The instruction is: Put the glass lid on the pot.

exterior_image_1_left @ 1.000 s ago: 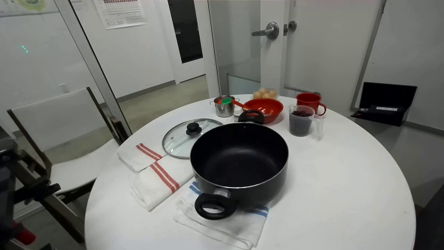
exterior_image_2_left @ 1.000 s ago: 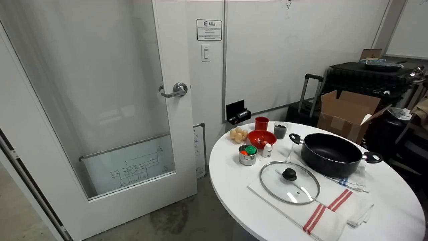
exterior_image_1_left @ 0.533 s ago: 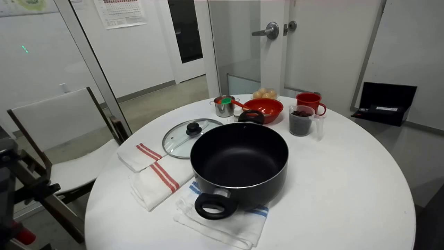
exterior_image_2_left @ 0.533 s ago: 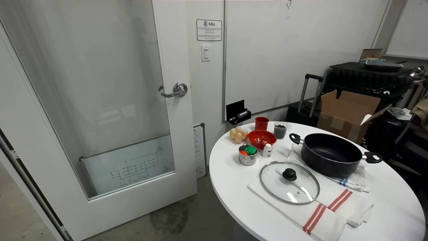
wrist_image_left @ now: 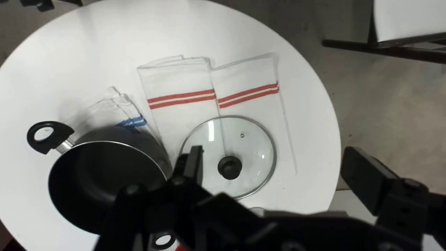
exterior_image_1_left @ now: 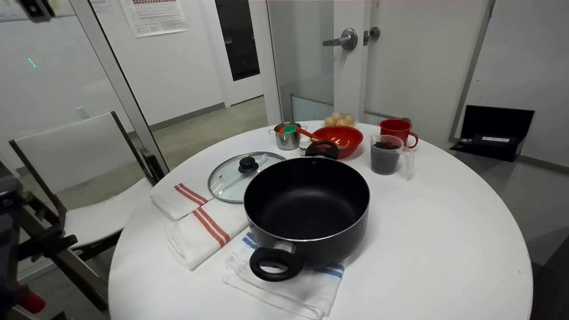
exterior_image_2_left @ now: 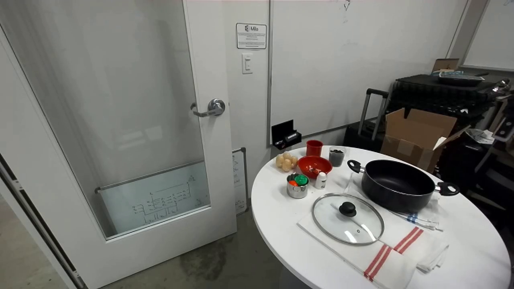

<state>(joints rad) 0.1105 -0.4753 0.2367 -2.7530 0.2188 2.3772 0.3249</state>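
The glass lid (exterior_image_1_left: 226, 182) lies flat with its dark knob up, partly on a red-striped towel, beside the pot. It also shows in an exterior view (exterior_image_2_left: 337, 222) and in the wrist view (wrist_image_left: 249, 150). The black pot (exterior_image_1_left: 306, 206) stands uncovered on a blue-striped towel; it also shows in an exterior view (exterior_image_2_left: 395, 186) and in the wrist view (wrist_image_left: 101, 181). My gripper (wrist_image_left: 275, 162) is open and empty, high above the table; in the wrist view one finger overlaps the lid's edge and the knob shows between the fingers. Only a dark arm part (exterior_image_1_left: 38, 10) shows at an exterior view's edge.
Red-striped towels (exterior_image_1_left: 200, 240) and a blue-striped towel (exterior_image_1_left: 289, 291) lie on the round white table (exterior_image_1_left: 444, 249). A steel cup (exterior_image_1_left: 288, 141), red bowl (exterior_image_1_left: 351, 140), eggs (exterior_image_1_left: 339, 120), red mug (exterior_image_1_left: 395, 127), measuring cup (exterior_image_1_left: 384, 160) and white bottle (exterior_image_2_left: 321, 180) stand behind the pot.
A dark part of the arm has come into view at the top left of an exterior view and at the right edge in the other view. Lid and pot have not moved.
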